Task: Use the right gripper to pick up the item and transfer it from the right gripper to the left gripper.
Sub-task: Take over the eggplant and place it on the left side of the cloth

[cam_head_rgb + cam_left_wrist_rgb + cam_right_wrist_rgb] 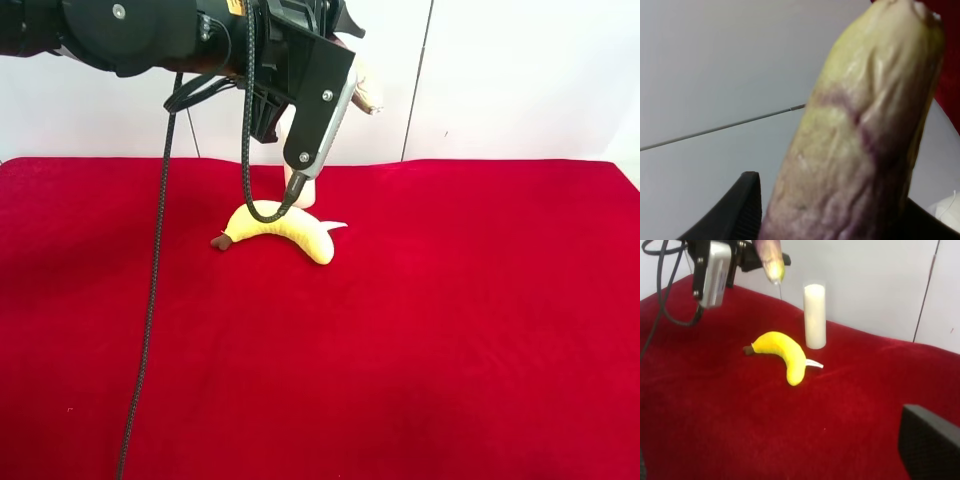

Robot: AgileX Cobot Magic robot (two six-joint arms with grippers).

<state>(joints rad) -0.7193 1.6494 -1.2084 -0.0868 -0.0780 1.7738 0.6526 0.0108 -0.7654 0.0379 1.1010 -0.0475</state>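
Left pincer (766, 260) — item (865, 125) between jaws, aloft

I count one eggplant toy (769, 257), upper left of the right wrist frame. One plush banana (782, 356) at centre, one white candle (815, 315) just above it. One red cloth (865, 400) noted.

Raised black left gripper (830, 220) with silver-grey plate clamps a slim purple-to-cream eggplant toy (865, 125); black right gripper (785, 457), jaws wide apart.

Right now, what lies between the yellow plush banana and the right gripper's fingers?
Bare red cloth, from yellow plush banana to fingers; the right wrist view shows it.
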